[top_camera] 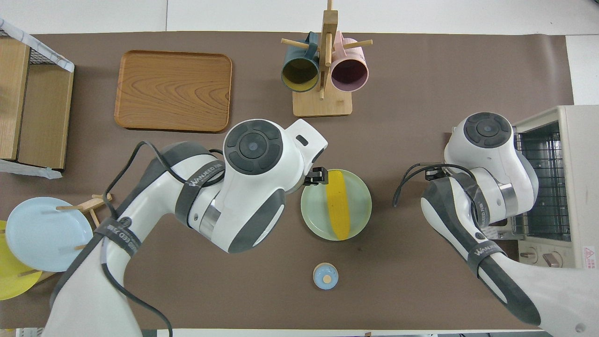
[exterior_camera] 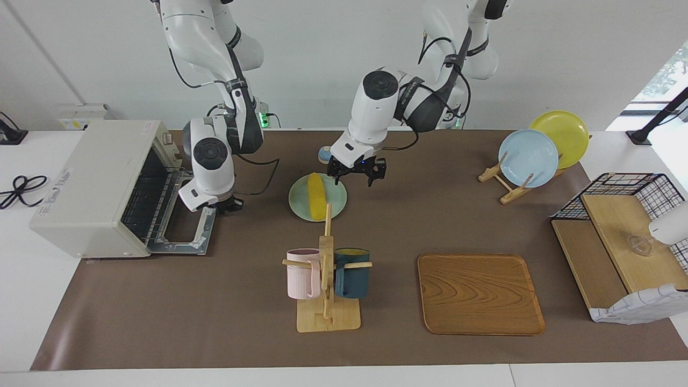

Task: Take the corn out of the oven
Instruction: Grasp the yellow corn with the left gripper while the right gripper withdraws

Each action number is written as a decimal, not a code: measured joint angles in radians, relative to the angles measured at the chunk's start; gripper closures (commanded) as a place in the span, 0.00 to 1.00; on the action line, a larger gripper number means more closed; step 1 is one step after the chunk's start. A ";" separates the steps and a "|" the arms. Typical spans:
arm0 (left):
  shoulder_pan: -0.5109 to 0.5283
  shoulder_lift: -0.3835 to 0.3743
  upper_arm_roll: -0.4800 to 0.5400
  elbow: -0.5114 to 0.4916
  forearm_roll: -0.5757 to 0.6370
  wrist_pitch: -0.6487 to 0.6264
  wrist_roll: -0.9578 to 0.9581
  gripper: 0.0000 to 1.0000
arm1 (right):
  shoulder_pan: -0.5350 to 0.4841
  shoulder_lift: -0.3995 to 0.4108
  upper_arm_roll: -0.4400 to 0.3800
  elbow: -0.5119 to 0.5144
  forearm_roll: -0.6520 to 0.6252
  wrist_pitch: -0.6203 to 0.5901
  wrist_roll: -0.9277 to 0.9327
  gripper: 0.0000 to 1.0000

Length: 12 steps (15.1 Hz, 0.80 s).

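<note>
Corn [exterior_camera: 316, 195] lying lengthwise on a pale green plate [exterior_camera: 299, 203] near the middle of the brown table mat [exterior_camera: 215, 312], outside the oven [exterior_camera: 97, 185], which stands at the right arm's end of the table from the plate. Oven door [exterior_camera: 185, 236] dropped open and flat on the mat, wire rack [exterior_camera: 142, 196] visible inside with nothing seen on it.

Left gripper [exterior_camera: 357, 173] hovering over the plate's edge on the side toward the left arm's end, just beside the corn but not touching it, fingers spread apart and empty. In the overhead view only a dark fingertip [top_camera: 318, 174] of it pokes out from under the wrist, at the plate's rim.

Right gripper [exterior_camera: 230, 205] hanging just above the open oven door's edge, on the side facing the plate, fingertips brought together with nothing between them.

Small blue bell [exterior_camera: 324, 155] nearer to the robots than the plate. Wooden mug tree [exterior_camera: 326, 279] farther from the robots than the plate, a pink mug [exterior_camera: 302, 273] and a dark teal mug [exterior_camera: 353, 272] hung on its pegs. Wooden tray [exterior_camera: 478, 293] beside the mug tree, toward the left arm's end. Plate rack with a light blue plate [exterior_camera: 528, 157] and a yellow plate [exterior_camera: 561, 134] toward that same end, and a wire-and-wood shelf [exterior_camera: 623, 236] at the table's edge there.
</note>
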 measured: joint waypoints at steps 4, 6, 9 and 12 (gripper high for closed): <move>-0.080 0.129 0.003 0.062 0.009 0.067 -0.084 0.00 | 0.002 -0.007 0.006 -0.014 -0.050 0.000 -0.026 1.00; -0.107 0.164 0.007 0.072 0.047 0.124 -0.134 0.00 | 0.002 -0.007 0.016 -0.014 -0.076 -0.006 -0.054 1.00; -0.125 0.185 0.011 0.063 0.069 0.163 -0.157 0.00 | 0.002 -0.018 0.024 0.014 -0.076 -0.066 -0.131 1.00; -0.125 0.187 0.015 0.044 0.071 0.190 -0.157 0.00 | -0.006 -0.076 0.027 0.071 -0.071 -0.195 -0.229 1.00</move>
